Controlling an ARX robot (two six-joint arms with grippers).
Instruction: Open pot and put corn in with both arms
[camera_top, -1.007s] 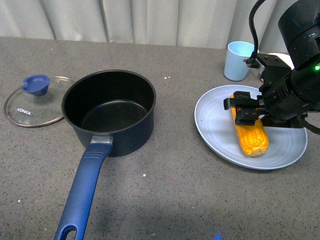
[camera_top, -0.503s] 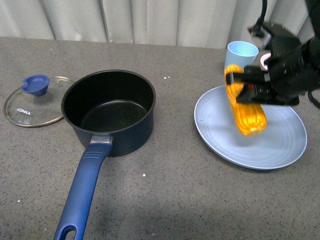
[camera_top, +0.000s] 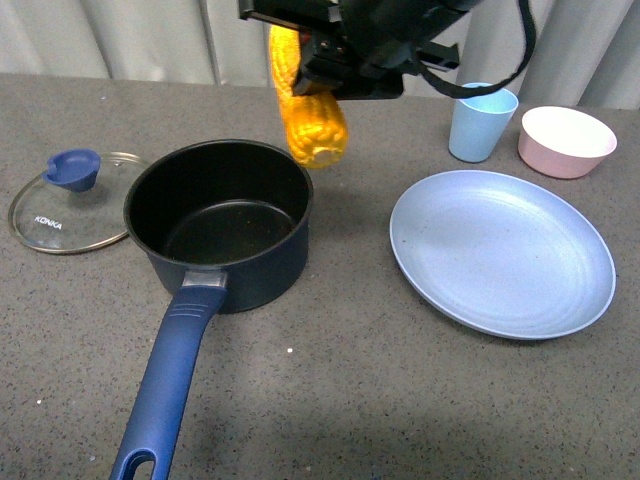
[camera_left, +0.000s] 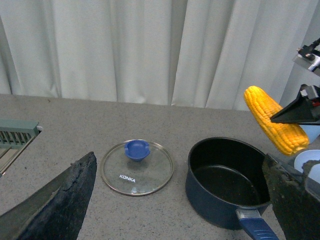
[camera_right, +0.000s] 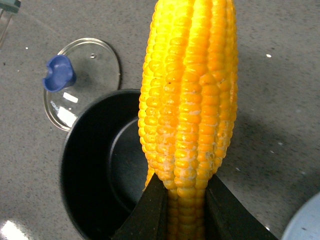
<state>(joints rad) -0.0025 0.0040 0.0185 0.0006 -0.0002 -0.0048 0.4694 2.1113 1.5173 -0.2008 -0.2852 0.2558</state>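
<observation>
The corn (camera_top: 308, 110) is held above the pot (camera_top: 270, 265) by the right gripper (camera_top: 318, 58).
In the front view the cob is seen tilted over the pot's far rim, the lid (camera_top: 60, 215) laid flat beside the pot, a blue plate (camera_top: 500, 250) on the pot's other side. In the right wrist view the fingers (camera_right: 150, 210) are seen clamped on the cob's end. Only in the left wrist view is the left gripper (camera_left: 179, 165) shown, spread wide, nothing held.

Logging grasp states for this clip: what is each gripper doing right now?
Left gripper: open, holding nothing.
Right gripper: closed, holding the corn.
</observation>
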